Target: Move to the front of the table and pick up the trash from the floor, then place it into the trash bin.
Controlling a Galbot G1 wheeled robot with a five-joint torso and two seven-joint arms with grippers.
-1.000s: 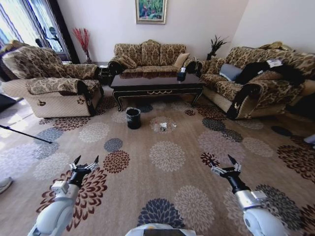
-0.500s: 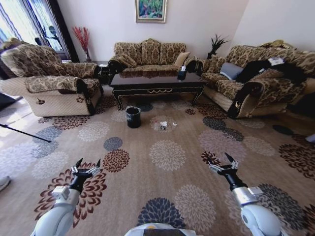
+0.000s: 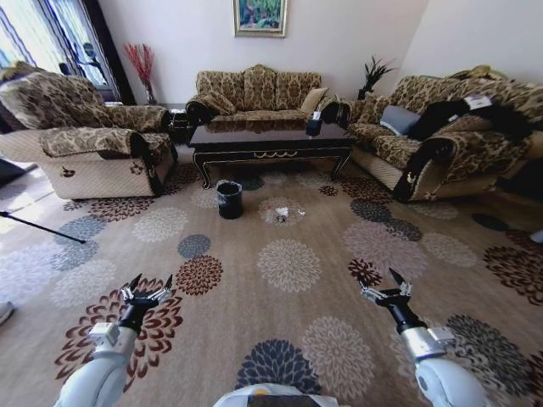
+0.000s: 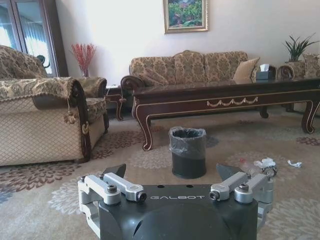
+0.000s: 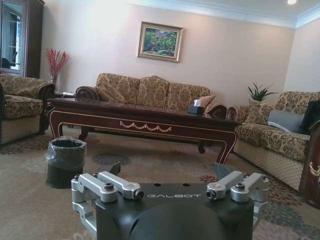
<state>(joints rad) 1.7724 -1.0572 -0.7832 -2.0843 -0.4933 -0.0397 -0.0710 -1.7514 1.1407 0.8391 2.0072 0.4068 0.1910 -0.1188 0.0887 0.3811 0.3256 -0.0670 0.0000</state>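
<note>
Hardly moving: whole head view almost unchanged since a second ago, so base about at a standstill, things themselves unmoved. Trash (image 3: 283, 213) on carpet just near of table, bin (image 3: 228, 200) just left of it. Left claw (image 3: 147, 286) and right claw (image 3: 389, 287) held low out front, both spread wide, empty. Approach leg unfinished; trash well apart from claws.

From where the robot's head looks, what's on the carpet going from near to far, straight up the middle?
The two open pincers, left and right, nearest → small round black trash bin beside the white paper and bottle litter → long glossy dark brown wooden table → patterned gold three-seat sofa.
</note>
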